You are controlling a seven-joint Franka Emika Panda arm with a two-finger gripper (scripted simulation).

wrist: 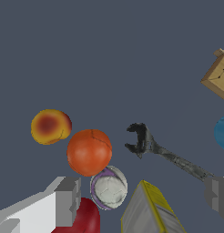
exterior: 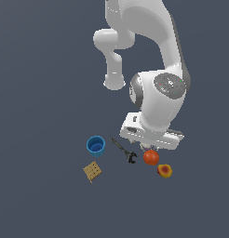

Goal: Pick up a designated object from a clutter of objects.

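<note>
The plain orange sphere (exterior: pixel 151 157) lies on the grey floor just below my hand in the exterior view. In the wrist view the orange sphere (wrist: pixel 89 152) sits between the peach-like fruit (wrist: pixel 51 126) and the tiny white ball (wrist: pixel 109 187), touching the ball. My gripper (wrist: pixel 142 196) is open above the clutter. One finger (wrist: pixel 66 200) is next to the red apple (wrist: pixel 83 219), the other finger (wrist: pixel 217 195) is over the wrench handle. The orange lies just beyond the fingers, not between them. In the exterior view the gripper (exterior: pixel 149 148) is mostly hidden under the hand.
The black wrench (exterior: pixel 124 150) lies to the exterior view's left of the orange, with the blue cup (exterior: pixel 95 145) and the tan waffle square (exterior: pixel 92 171) further left. The peach fruit (exterior: pixel 165 171) is at the lower right. The white-yellow box (wrist: pixel 148 211) is between the fingers.
</note>
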